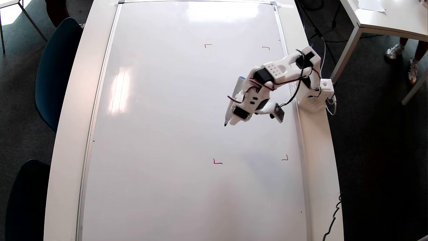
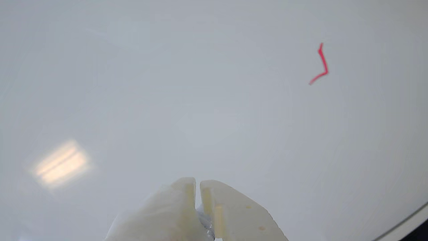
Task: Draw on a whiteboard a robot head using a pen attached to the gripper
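The whiteboard (image 1: 167, 134) is lying flat on a white table (image 1: 70, 134) and is taking up nearly all of its top in the overhead view, its thin silver frame (image 1: 100, 100) running just inside the table's rim. Four small red corner marks are sitting on the right half of the board: two near the top (image 1: 208, 45) (image 1: 266, 48) and two lower down (image 1: 217, 162) (image 1: 285, 158). The area they are bounding is showing no dark line; the surface there is reading as plain glossy white, with window glare lying across the left part and top of the board.

The white arm (image 1: 287, 67) is standing on its base (image 1: 316, 97) at the right edge of the table and is reaching leftward over the board, with red and black wires trailing along it. The gripper (image 1: 235, 121) is hanging inside the marked area, roughly midway between the upper and lower marks and nearer the left pair. The pen (image 1: 233, 100) is lying along the gripper's left side in the overhead view, blue cap up and away, dark tip pointing down at the board just beside the claw tips. Whether the tip is touching the surface cannot be told.

In the wrist view the gripper (image 2: 197, 182) is entering from the bottom edge, its two pale fingers (image 2: 227, 207) pressed almost together with only a thin slit between them and nothing visible between the tips. One red corner mark (image 2: 321, 65) is showing at upper right on the whiteboard (image 2: 167, 83), and the pen is out of that view.
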Controlling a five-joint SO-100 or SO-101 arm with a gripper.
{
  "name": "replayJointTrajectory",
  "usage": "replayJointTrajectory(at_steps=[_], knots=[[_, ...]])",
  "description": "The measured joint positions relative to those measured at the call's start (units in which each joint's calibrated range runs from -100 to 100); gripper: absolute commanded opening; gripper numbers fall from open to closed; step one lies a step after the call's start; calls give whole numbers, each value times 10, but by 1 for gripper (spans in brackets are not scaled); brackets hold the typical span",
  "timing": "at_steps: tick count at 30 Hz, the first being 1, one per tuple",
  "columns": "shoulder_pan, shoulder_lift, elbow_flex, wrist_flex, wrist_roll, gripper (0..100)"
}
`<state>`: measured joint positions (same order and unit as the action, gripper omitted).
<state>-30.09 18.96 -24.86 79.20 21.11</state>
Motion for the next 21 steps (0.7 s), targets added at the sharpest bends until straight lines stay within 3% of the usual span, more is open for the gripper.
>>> replayJointTrajectory(at_steps=[10,21], knots=[[-27,126,-81,-1,99,1],[-35,234,-186,-4,103,1]])
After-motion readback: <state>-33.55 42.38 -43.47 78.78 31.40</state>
